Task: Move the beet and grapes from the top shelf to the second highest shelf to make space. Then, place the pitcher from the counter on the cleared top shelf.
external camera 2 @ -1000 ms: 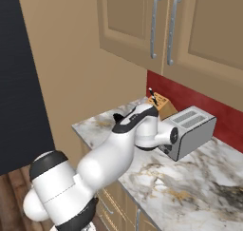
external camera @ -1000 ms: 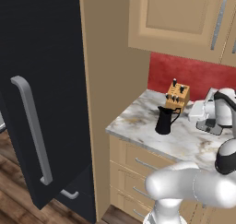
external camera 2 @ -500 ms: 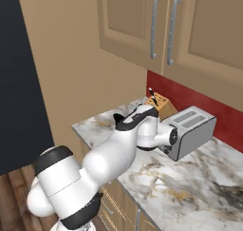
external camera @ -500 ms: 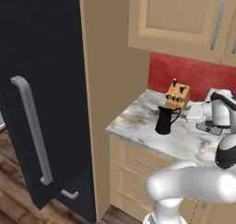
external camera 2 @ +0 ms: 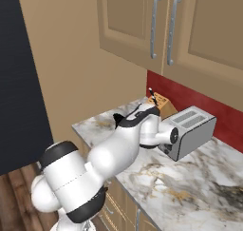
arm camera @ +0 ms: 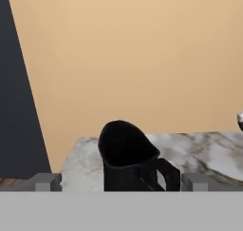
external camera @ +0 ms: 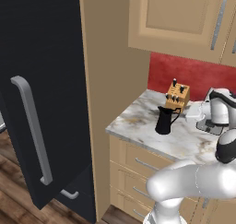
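The black pitcher point(external camera: 164, 120) stands upright on the marble bench point(external camera: 138, 121), toward its left end and close to the tall tan panel point(external camera: 108, 94) that walls off the fridge. Its handle points right in the left base view, toward the tan knife block point(external camera: 177, 95) that sits just behind it against the red backsplash point(external camera: 193, 73).

The arm reaches in over the bench from the right, with its wrist in front of a silver toaster point(external camera 2: 192, 131). From the hand view the tool point(arm camera: 121, 181) is level with the pitcher and spread to its widest, one grey fingertip point(arm camera: 45, 181) to the left of the pitcher and the other to the right of its handle. The pitcher point(arm camera: 133, 158) sits between them but farther out, and I cannot see either tip touching it; the tool has hold of nothing.

The dark fridge door point(external camera: 39, 89) with its long grey handle point(external camera: 33, 126) fills the left of the room. Tan wall cabinets point(external camera 2: 166, 30) hang above the bench, and tan drawers point(external camera: 138, 165) run beneath it.
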Controlling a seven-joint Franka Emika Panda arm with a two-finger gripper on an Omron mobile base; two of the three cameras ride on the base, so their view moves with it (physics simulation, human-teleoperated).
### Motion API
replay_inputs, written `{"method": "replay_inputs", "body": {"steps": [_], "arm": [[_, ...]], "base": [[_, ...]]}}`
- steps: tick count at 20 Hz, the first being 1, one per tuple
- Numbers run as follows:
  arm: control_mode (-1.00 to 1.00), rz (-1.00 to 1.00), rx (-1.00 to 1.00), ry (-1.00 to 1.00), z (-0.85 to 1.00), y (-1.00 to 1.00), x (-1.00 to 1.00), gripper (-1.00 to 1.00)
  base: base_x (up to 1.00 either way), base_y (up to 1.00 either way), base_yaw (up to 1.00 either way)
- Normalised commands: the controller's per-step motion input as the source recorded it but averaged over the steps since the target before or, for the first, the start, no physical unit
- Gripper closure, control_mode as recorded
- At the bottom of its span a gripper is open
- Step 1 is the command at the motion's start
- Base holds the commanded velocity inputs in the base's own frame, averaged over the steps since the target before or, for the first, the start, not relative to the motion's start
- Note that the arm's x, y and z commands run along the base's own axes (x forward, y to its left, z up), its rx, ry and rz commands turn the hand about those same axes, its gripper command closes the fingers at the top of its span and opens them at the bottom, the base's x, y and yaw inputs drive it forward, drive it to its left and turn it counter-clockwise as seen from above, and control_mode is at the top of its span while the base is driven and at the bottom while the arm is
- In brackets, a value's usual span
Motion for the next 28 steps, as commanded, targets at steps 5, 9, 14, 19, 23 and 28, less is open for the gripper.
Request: {"method": "replay_inputs", "body": {"steps": [5,9,14,19,23,28], "arm": [[-1.00,0.00,0.00,0.00,0.00,-0.06,0.24,-1.00],[-1.00,0.00,0.00,0.00,0.00,-0.07,0.26,-1.00],[-1.00,0.00,0.00,0.00,-0.05,-0.15,0.23,-1.00],[-1.00,0.00,0.00,0.00,-0.09,-0.13,0.25,-1.00],[-1.00,0.00,0.00,0.00,-0.14,-0.15,0.20,-1.00],[-1.00,0.00,0.00,0.01,-0.27,-0.14,0.01,-1.00]], "base": [[0.00,0.00,0.00],[0.00,0.00,0.00],[0.00,0.00,0.00],[0.00,0.00,0.00],[0.00,0.00,0.00],[0.00,0.00,0.00]]}}
